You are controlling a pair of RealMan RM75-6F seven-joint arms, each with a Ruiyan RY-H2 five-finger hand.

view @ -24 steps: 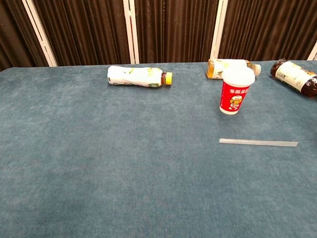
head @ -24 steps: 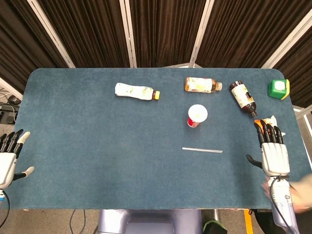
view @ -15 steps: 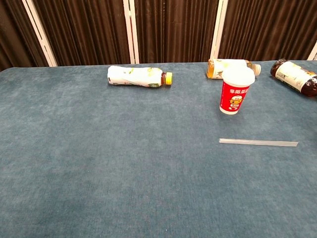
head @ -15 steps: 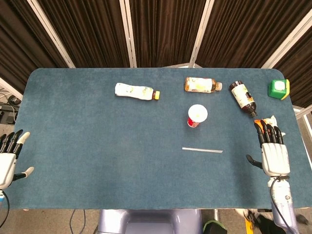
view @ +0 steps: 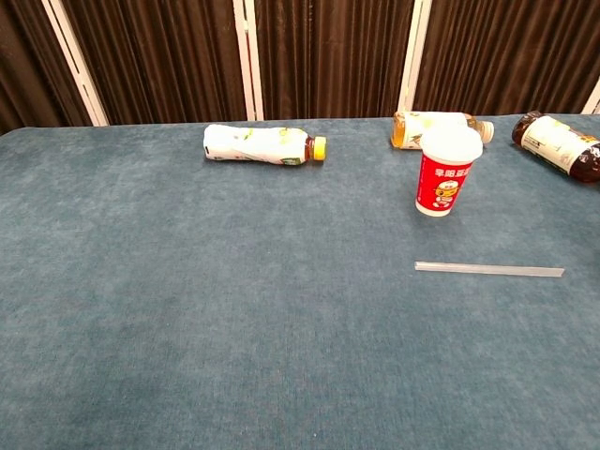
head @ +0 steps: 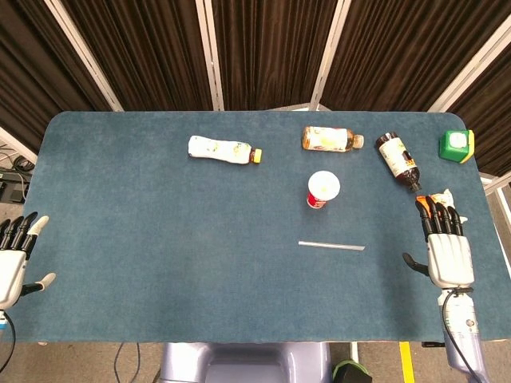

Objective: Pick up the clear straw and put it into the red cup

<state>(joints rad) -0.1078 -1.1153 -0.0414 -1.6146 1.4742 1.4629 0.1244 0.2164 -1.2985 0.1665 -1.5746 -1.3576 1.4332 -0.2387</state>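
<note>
On the worktop [head: 160, 239] lay the clear straw [head: 331, 245], untouched — red cup [head: 322, 190] empty-looking, both hands spread, holding nothing: right hand [head: 448, 254], left hand [head: 14, 263].

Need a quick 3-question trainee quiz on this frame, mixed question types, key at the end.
1. True or false: the clear straw lies flat on the table, apart from the red cup.
2. Which hand is nearer the straw? A) left hand B) right hand
3. Fill in: the red cup stands ____ (upright / tipped over).

Key: 1 true. 2 B. 3 upright.
</note>
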